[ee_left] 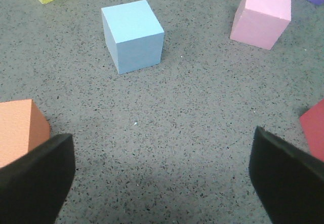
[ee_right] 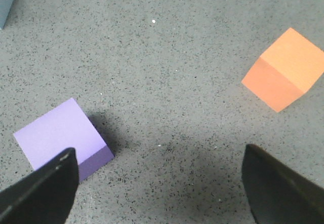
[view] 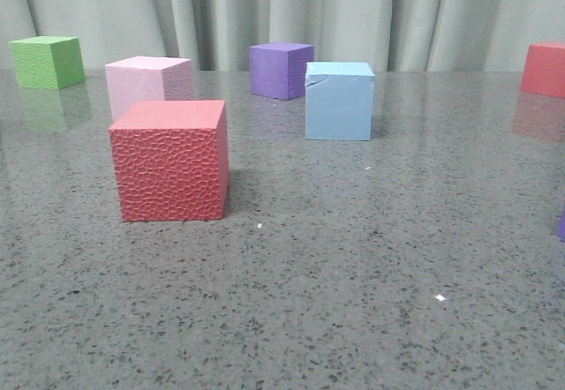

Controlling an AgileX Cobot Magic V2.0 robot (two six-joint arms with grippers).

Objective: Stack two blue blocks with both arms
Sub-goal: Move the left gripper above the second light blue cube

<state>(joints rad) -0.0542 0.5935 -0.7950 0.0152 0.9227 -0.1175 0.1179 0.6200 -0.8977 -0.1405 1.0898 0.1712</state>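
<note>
Nothing grasped yet, so the step in hand looks like the first pick. Left gripper [ee_left: 162,178] has its fingers spread wide with only bare table between them; right gripper [ee_right: 159,183] is the same, wide apart and empty. One blue block [view: 339,101] sits right of centre in the upper half of the front view, cracked near its top corner, just beside the purple cube [view: 281,70]. The left wrist view shows a blue block [ee_left: 132,35] at upper left, well apart from the pink cube [ee_left: 261,15] (can't tell if it's the same one). I'd centre over it, square the fingers to its flat faces, descend straight, close gently since it looks like foam.
</note>
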